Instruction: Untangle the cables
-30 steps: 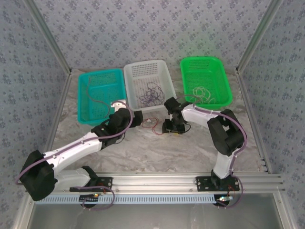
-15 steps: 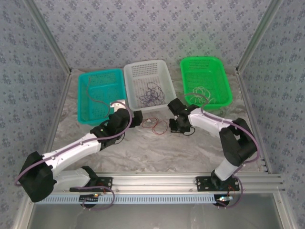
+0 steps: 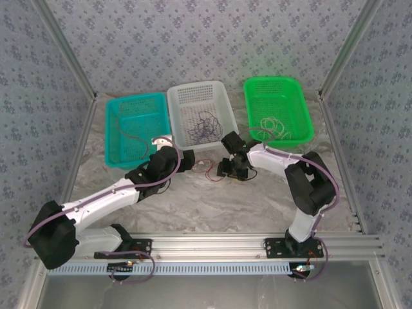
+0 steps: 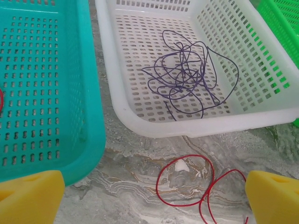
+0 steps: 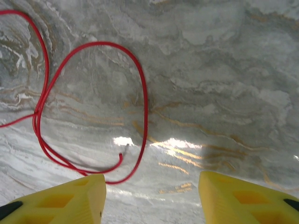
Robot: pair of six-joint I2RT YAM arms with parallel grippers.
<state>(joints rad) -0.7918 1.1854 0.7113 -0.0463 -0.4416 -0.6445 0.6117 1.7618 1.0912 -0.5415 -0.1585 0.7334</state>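
Right wrist view: your right gripper [image 5: 152, 189] has swung back left over the red cable [image 5: 142, 93], jaws part-open and empty, so no grasp yet. The cable lies on the table [image 5: 224, 70], just near of the white basket [image 4: 210, 123].

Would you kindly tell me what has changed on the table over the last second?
The right gripper swung right, away from the red cable, then came back left and now hovers over it, jaws open, holding nothing. The left gripper stayed open and in place; the teal basket, white basket and green basket did not move.
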